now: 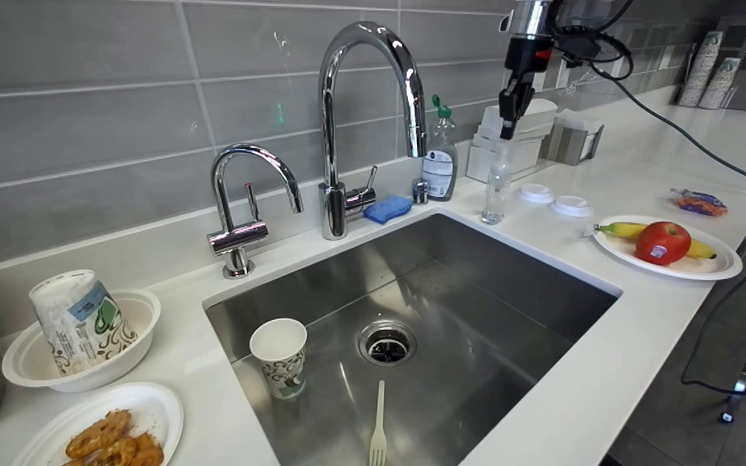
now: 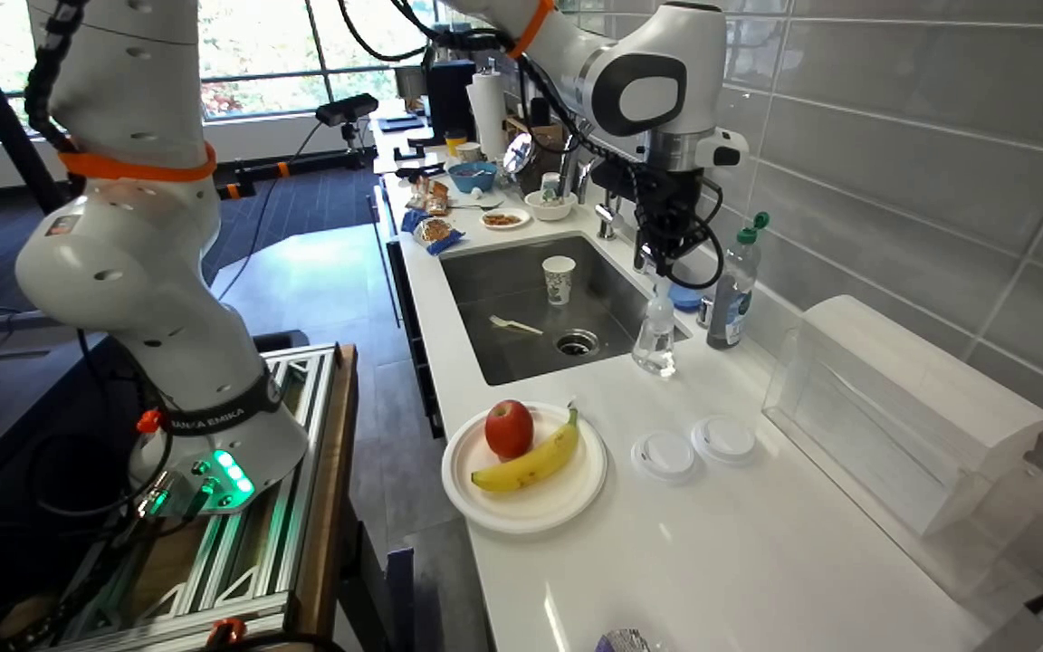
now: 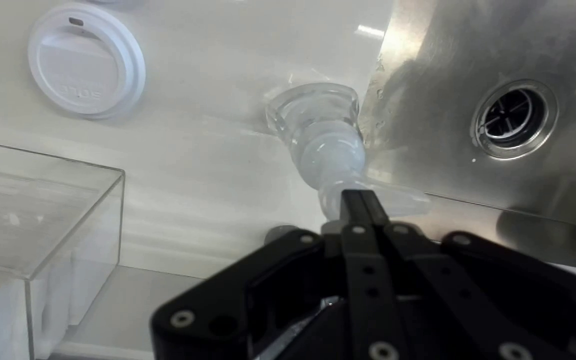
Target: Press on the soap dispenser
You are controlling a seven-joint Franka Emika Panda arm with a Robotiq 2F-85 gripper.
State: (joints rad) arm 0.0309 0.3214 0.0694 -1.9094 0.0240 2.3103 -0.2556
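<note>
The soap dispenser (image 1: 495, 191) is a small clear pump bottle with a pale pump head. It stands upright on the counter at the sink's corner, and also shows in an exterior view (image 2: 655, 337) and in the wrist view (image 3: 320, 115). My gripper (image 1: 508, 133) points down directly over the pump head. In the wrist view the gripper (image 3: 364, 200) has its two fingertips together with nothing between them, and they cover part of the pump head. The fingertips are at or just above the pump's top; I cannot tell whether they touch it.
A green-capped bottle (image 1: 440, 158) and the tall chrome faucet (image 1: 331, 142) stand along the wall. The sink (image 2: 521, 362) is beside the dispenser. White lids (image 2: 664, 455), a plate (image 2: 521, 521) with apple and banana, and a clear holder (image 2: 856, 435) of napkins are nearby.
</note>
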